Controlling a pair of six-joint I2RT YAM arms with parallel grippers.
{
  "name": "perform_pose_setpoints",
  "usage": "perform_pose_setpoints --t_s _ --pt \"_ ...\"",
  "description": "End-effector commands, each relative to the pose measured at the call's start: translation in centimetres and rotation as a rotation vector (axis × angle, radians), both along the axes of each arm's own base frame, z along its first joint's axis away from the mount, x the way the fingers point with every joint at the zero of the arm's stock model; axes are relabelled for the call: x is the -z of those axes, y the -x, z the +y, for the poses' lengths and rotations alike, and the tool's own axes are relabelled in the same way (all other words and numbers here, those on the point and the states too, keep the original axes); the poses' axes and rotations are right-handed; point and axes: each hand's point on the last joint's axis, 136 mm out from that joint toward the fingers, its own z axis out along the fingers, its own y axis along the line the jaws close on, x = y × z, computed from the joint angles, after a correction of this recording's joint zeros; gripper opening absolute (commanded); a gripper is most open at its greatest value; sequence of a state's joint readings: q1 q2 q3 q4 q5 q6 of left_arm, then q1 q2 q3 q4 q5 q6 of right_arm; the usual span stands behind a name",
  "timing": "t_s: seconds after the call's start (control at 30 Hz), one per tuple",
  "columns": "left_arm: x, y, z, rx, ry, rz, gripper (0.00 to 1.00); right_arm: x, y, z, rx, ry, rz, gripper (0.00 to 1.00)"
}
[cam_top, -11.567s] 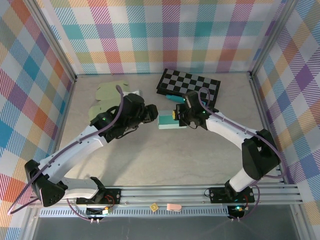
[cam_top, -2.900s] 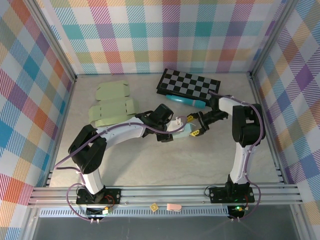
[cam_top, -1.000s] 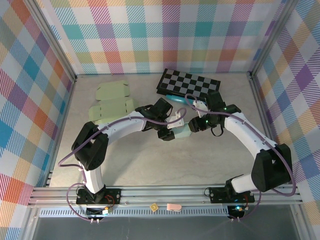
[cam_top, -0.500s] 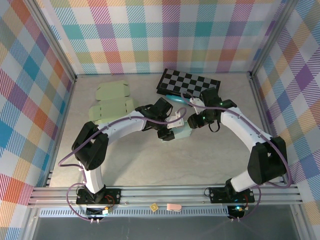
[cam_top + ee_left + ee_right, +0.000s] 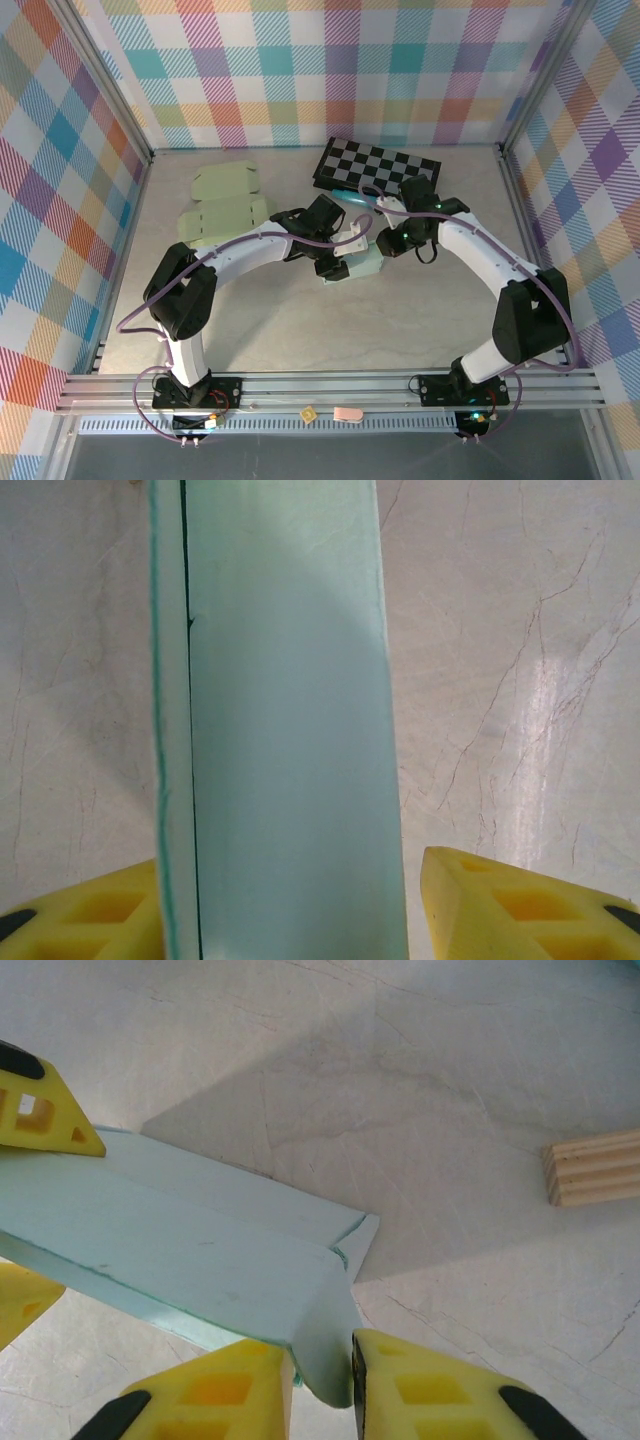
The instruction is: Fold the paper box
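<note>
grip status: left gripper (image 5: 290, 860) is clamped across the paper box (image 5: 290, 680) at the middle of the table (image 5: 300, 330). box's long axis runs toward the right gripper (image 5: 320, 1345), whose jaws are closing on the end flap (image 5: 335, 1300) facing it.

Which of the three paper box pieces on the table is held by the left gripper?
The light teal box, mid-table, held by the left gripper while the right gripper closes on its end flap. The pale green blanks lie flat at the left, untouched.
</note>
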State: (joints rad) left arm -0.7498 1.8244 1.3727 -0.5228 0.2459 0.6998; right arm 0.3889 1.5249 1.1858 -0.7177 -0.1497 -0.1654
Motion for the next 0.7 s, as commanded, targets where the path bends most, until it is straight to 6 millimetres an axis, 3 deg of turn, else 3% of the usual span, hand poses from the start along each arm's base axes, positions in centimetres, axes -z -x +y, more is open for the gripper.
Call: perform_pose_setpoints --t_s 0.0,0.4,0.67 --pt "-0.5 -0.4 0.0 -0.001 0.014 0.010 0.56 -0.6 -0.1 0.6 -0.015 0.003 -0.005 0.21" --pt "-0.6 -0.5 -0.1 -0.014 0.018 0.014 0.56 -1.4 0.0 0.7 -0.011 0.031 -0.028 0.04" --pt "-0.4 -0.6 0.0 -0.030 0.016 0.019 0.56 -1.6 0.1 1.1 0.010 0.024 0.005 0.00"
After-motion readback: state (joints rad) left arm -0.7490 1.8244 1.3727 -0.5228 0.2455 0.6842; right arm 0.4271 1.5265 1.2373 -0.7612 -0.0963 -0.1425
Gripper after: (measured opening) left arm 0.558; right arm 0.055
